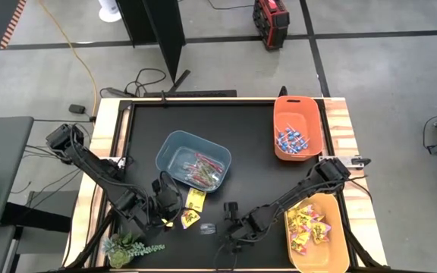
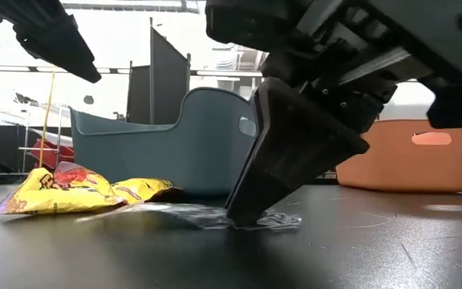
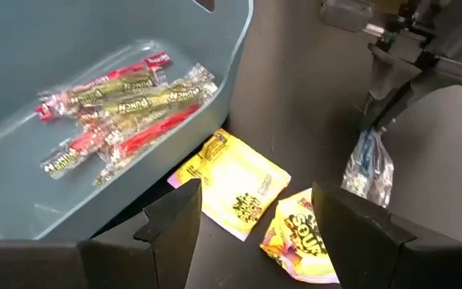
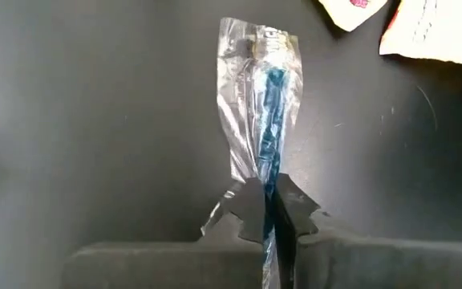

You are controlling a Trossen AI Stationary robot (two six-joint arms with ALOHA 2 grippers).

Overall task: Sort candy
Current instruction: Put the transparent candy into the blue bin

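From above: sorting nearly finished, with pinkish sticks in the blue-grey bin (image 1: 193, 160), lollipops in the orange bin (image 1: 297, 127), yellow packets in the third bin (image 1: 318, 233); three yellow packets (image 1: 193, 208) left on the black worktop (image 1: 249, 152), concrete floor around. At worktop height: right claw (image 2: 247, 218) clamped on a clear wrapper (image 2: 207, 215). Left wrist: left claw (image 3: 251, 233) wide, empty, above the packets. Right wrist: blue-streaked wrapper pinched between shut jaws.

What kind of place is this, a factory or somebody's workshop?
Probably a robotics lab or workshop. The black table stands on a bare concrete floor marked with tape lines, cables trail across it, and a red equipment case sits behind, with dark partition panels nearby.
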